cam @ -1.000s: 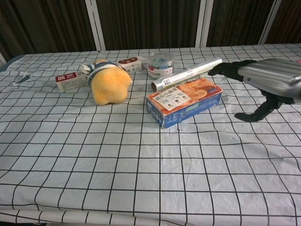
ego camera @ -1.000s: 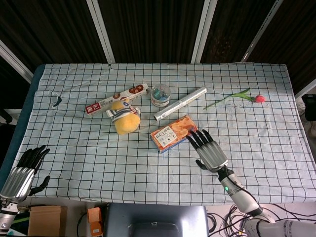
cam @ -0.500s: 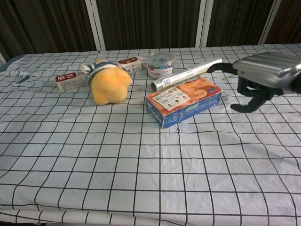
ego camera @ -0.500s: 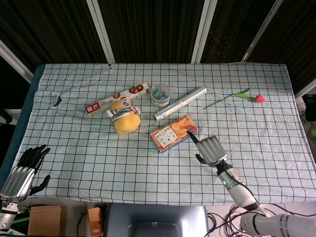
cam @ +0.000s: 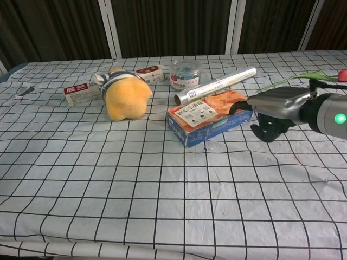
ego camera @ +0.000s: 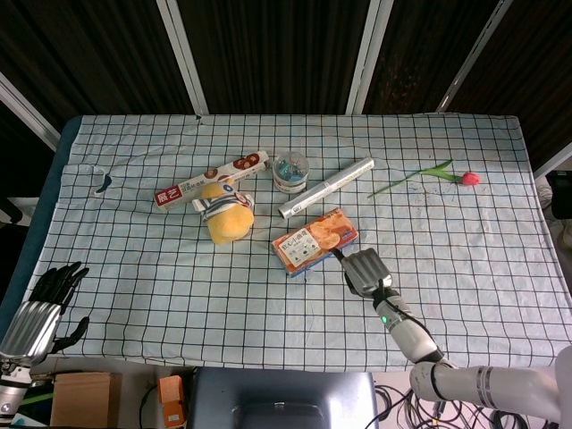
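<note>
An orange and blue snack box (ego camera: 313, 241) (cam: 209, 116) lies near the middle of the checked tablecloth (ego camera: 179, 286). My right hand (ego camera: 362, 268) (cam: 276, 105) sits at the box's right end with its fingers curled in. Dark fingertips (cam: 240, 107) touch the top edge of that end, while the thumb (cam: 265, 132) hangs below, apart from the box. My left hand (ego camera: 40, 308) holds nothing, fingers apart, off the table's front left corner, and only the head view shows it.
Behind the box lie a silver foil roll (ego camera: 326, 188) (cam: 217, 86), a clear jar (ego camera: 290, 170) (cam: 185, 73), a yellow plush toy (ego camera: 228, 219) (cam: 127, 95) and a long red carton (ego camera: 210, 179). A tulip (ego camera: 429, 174) lies at the far right.
My right hand curled its outstretched fingers and came down to the snack box's end, which shifted slightly. The left hand stayed put.
</note>
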Controlling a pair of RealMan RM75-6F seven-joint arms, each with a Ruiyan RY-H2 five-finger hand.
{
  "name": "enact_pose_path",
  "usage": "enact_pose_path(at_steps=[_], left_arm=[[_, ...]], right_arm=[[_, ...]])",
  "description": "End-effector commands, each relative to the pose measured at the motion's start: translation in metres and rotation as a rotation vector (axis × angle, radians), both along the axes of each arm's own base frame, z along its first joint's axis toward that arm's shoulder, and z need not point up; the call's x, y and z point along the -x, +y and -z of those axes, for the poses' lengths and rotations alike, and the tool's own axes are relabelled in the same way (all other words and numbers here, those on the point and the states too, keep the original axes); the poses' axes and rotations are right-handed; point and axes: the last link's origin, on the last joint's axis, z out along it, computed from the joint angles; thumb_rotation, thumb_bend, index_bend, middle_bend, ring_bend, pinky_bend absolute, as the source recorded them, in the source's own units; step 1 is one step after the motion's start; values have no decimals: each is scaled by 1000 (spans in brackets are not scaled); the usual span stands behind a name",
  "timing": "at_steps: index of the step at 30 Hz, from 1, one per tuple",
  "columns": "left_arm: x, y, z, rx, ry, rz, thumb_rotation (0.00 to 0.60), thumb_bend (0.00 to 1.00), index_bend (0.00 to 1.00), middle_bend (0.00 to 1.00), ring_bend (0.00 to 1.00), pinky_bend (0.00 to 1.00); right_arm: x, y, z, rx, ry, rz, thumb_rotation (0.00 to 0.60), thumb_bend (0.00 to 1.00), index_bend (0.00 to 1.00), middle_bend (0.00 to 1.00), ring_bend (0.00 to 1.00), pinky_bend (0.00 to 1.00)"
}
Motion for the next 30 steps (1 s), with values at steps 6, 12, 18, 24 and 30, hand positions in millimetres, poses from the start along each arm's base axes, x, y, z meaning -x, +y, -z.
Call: enact_pose_path(at_steps=[6, 12, 18, 24, 30], left_arm=[[0, 0, 0, -2, -1, 4, 600, 399, 0, 0, 0, 0], [-1, 0, 0, -1, -2, 7, 600, 399, 0, 0, 0, 0], [-1, 0, -1, -8, -1, 9, 600, 398, 0, 0, 0, 0], [-1, -3, -1, -17, 2, 15, 600, 398, 0, 0, 0, 0], [-1, -7, -3, -27, 0, 10, 600, 400, 0, 0, 0, 0]], right_arm=[[-7, 3, -2, 16, -26, -38, 600, 657, 126, 1000, 1000, 1000], [-8, 5, -2, 18, -37, -48, 600, 656, 113, 1000, 1000, 1000], [-9, 6, -2, 22, -44, -54, 600, 656, 114, 1000, 1000, 1000], [4, 35, -30, 46, -97, -18, 600, 332, 5, 425, 529, 726], [40, 107, -95, 251, -98, -74, 600, 224, 0, 0, 0, 201]])
